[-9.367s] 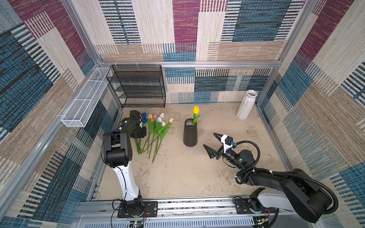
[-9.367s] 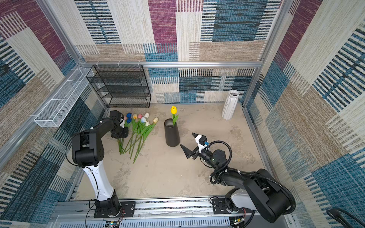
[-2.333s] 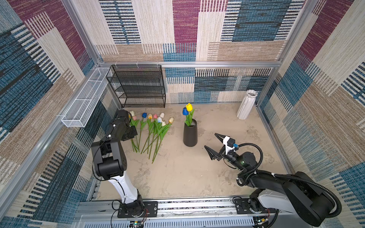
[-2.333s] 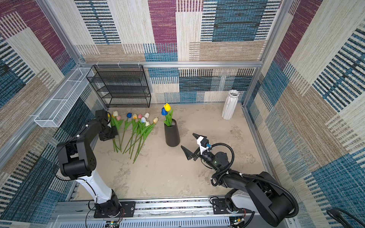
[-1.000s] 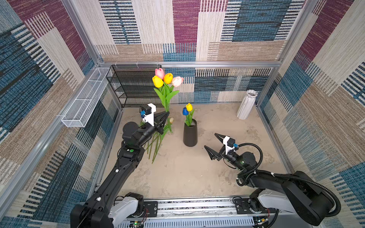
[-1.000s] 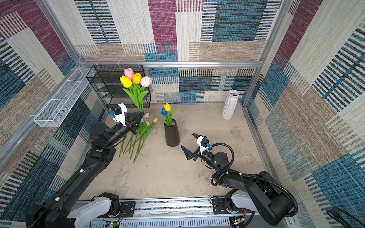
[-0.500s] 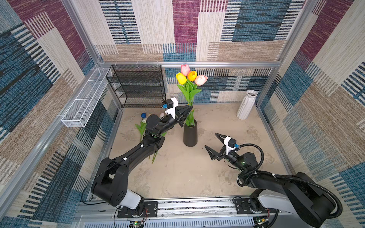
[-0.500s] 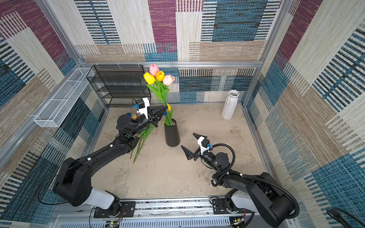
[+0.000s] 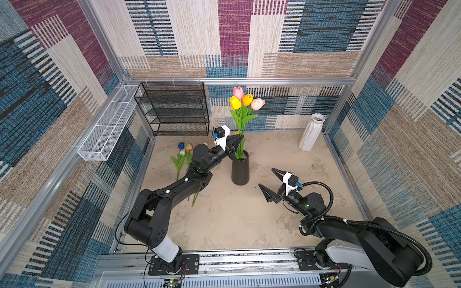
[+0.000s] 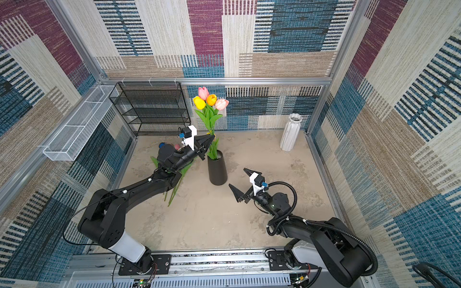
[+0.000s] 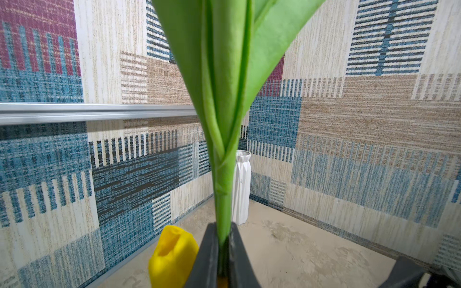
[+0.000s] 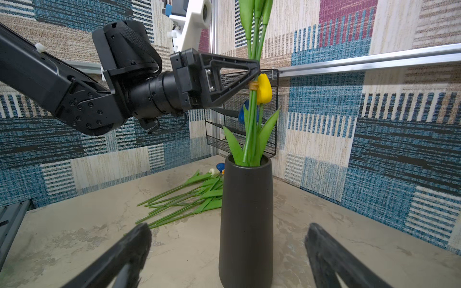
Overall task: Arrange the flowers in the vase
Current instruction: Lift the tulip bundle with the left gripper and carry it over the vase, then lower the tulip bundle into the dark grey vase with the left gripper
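We insert: left gripper (image 9: 240, 138) clamps the tulip bunch (image 9: 243, 112), vase (image 9: 240, 172) below its jaws; next, lower and release; right gripper (image 9: 266, 177) gapes empty.

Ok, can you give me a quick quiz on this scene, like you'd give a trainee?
1. True or false: the left gripper is shut on a tulip bunch whose stems reach into the black vase.
2. The right gripper is: A) open and empty; B) shut on a tulip; C) inside the vase.
3. How many flower heads top the held bunch?
Key: 1 true; 2 A; 3 four (pink, yellow, orange, pale pink).
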